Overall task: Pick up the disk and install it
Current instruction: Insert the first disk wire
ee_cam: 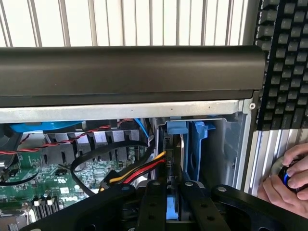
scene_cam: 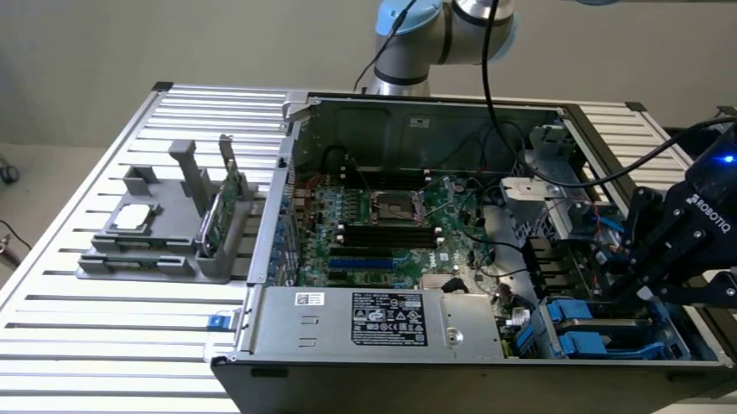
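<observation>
Gripper jaws nearly shut, clamped edge-on on the disk; its blue carrier strip shows btw the fingers. So pick-up looks done. Disk runs away from the jaws into a slot of the drive bay. Can't tell how deep it sits, so install prob. partway: not seated for sure, not let go. Just beside the jaws on one side: a 2nd blue carrier in the bay. Other side, close: red/yellow power cable, then mobo. Well beyond, outside the case wall: a person's hand near a keyboard.
</observation>
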Robot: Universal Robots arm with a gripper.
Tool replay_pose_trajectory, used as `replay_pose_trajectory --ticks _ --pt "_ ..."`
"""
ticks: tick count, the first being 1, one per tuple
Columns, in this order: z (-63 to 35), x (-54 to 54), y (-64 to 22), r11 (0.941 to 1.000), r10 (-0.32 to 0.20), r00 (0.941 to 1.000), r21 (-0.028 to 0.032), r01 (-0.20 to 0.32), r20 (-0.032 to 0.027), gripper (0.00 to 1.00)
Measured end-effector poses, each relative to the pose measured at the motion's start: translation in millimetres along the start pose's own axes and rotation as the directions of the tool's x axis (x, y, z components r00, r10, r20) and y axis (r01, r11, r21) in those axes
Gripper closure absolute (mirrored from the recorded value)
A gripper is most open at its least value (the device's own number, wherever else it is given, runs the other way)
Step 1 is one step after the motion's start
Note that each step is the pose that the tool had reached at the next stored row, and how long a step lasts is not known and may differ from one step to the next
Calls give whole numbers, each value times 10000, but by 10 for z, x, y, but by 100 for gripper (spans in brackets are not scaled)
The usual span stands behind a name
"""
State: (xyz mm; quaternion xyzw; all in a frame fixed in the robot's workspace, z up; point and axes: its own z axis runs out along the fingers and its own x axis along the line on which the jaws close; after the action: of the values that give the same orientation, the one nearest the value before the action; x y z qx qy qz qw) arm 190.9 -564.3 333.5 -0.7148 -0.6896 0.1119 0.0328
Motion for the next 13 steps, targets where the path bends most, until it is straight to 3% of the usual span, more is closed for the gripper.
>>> replay_pose_trajectory --ticks 5,13 --pt "2 0 -8 9999 14 10000 -122 -14 -6 83" --pt "10 0 -37 9998 22 10000 -205 -22 -9 83"
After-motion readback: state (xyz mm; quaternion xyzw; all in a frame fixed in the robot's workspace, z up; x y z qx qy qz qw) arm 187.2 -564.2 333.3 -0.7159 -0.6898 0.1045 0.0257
